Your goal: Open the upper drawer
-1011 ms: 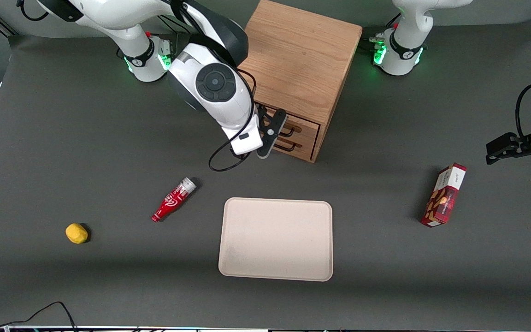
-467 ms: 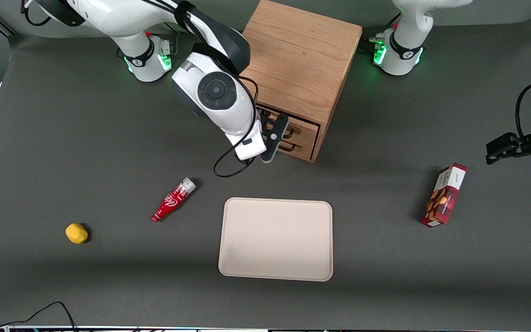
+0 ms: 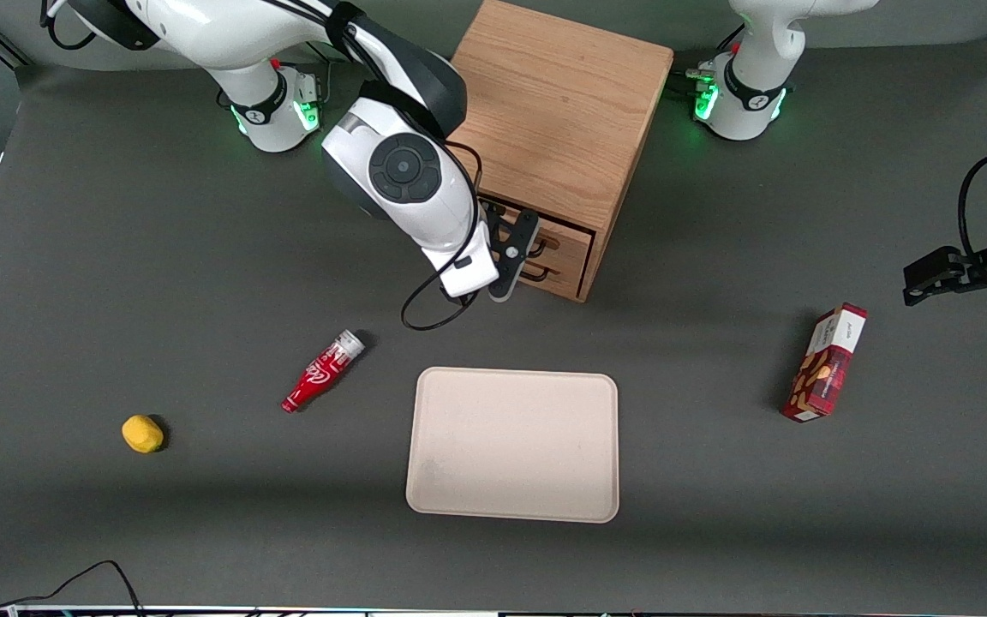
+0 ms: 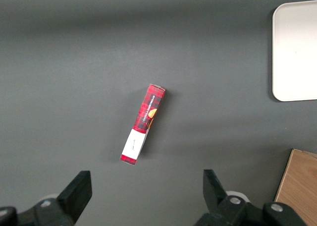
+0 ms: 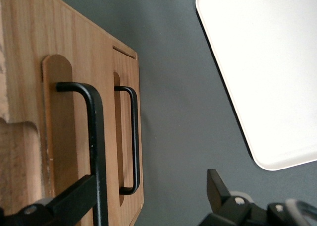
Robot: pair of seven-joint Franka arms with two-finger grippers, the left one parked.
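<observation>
The wooden cabinet (image 3: pixel 562 103) stands on the table farther from the front camera than the tray. Its upper drawer (image 3: pixel 569 234) is shut, with a black wire handle (image 3: pixel 547 242); the lower drawer's handle (image 3: pixel 536 274) sits below it. My right gripper (image 3: pixel 514 255) is open, right in front of the drawer fronts. In the right wrist view the gripper (image 5: pixel 143 198) faces the drawers. One finger (image 5: pixel 64 201) lies against the bar of the upper drawer's handle (image 5: pixel 96 146). The other finger (image 5: pixel 216 185) is over the bare table. The lower handle (image 5: pixel 134 137) sits between them.
A cream tray (image 3: pixel 513 444) lies nearer the front camera than the cabinet. A red bottle (image 3: pixel 322 371) and a yellow lemon-like object (image 3: pixel 142 434) lie toward the working arm's end. A red biscuit box (image 3: pixel 826 362) lies toward the parked arm's end.
My right gripper has shifted a little sideways and toward the front camera, with its fingers at the handles. The drawers have not moved.
</observation>
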